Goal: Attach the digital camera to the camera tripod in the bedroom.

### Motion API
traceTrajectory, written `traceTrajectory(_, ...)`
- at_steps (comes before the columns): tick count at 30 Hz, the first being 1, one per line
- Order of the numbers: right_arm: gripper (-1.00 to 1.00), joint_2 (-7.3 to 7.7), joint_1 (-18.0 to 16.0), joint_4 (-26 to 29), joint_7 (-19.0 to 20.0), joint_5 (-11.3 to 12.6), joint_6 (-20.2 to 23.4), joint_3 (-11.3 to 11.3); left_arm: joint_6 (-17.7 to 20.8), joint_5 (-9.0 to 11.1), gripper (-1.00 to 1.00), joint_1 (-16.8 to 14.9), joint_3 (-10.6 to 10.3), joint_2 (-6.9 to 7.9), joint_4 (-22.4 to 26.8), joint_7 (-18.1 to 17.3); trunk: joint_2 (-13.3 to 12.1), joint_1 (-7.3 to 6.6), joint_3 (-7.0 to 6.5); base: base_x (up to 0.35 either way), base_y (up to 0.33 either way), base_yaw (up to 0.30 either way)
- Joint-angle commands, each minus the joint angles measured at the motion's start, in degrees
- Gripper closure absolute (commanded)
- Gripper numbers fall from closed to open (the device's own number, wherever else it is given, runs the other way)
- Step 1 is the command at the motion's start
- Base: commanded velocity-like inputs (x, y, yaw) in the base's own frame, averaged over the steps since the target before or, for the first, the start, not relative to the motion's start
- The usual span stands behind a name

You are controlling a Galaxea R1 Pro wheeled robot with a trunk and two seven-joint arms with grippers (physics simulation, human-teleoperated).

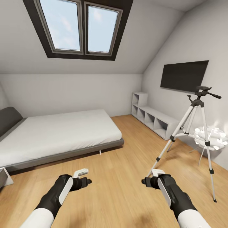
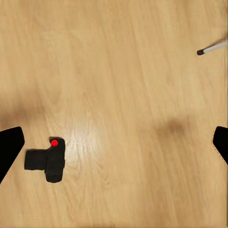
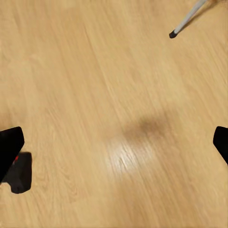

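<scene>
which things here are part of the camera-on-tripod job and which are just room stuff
Job: digital camera lying on the wood floor; camera tripod standing at the right wall.

Just there: bed, wall screen, white shelf unit, skylight.

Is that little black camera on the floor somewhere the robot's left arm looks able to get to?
Probably yes. The digital camera lies alone on bare wood floor below the left tool, whose fingers stand wide apart. Nothing sits between them, though the tool would need to shift sideways and lower.
</scene>
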State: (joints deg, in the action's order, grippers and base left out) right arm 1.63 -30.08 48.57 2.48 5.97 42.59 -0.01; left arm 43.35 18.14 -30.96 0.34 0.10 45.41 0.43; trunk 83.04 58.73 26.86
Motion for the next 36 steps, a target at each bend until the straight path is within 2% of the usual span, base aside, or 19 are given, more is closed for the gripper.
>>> traceTrajectory(1,-1.0,0.02,-0.09,0.74,-0.03,0.48,0.77,-0.02,0.02,0.23,-1.0,-0.09,0.0,-0.16,0.06,0.02,0.04,0.0,0.07,0.0,0.0,0.0)
traceTrajectory(5,-1.0,0.21,-0.23,2.29,0.13,0.77,2.05,-0.07,-1.12,0.37,-1.0,-0.23,-0.73,-0.97,0.09,-0.06,0.04,0.0,0.07,0.0,0.0,0.0)
traceTrajectory(9,-1.0,0.81,-0.31,3.27,0.28,0.99,2.78,-0.09,-2.01,0.25,-1.0,-0.31,-5.32,-4.0,0.7,0.16,0.04,0.0,0.07,0.0,0.0,0.0)
traceTrajectory(13,-1.0,0.93,-0.33,3.39,0.31,1.03,2.92,-0.08,-1.93,0.3,-1.0,-0.32,-6.68,-4.75,1.24,0.31,0.04,0.0,0.07,0.0,0.0,0.0)
traceTrajectory(25,-1.0,1.01,-0.33,3.59,0.25,0.98,2.95,-0.09,-1.79,0.87,-1.0,-0.33,-7.66,-5.76,1.69,5.17,0.04,0.0,0.07,0.0,0.0,0.0)
traceTrajectory(28,-1.0,1.01,-0.33,3.58,0.24,0.97,2.94,-0.08,-1.78,0.91,-1.0,-0.33,-7.67,-5.79,1.7,5.49,0.04,0.0,0.07,0.0,0.0,0.0)
traceTrajectory(36,-1.0,1.01,-0.33,3.59,0.24,0.97,2.93,-0.08,-1.72,0.93,-1.0,-0.33,-7.67,-5.78,1.7,5.68,3.24,1.76,1.5,0.0,0.0,0.0)
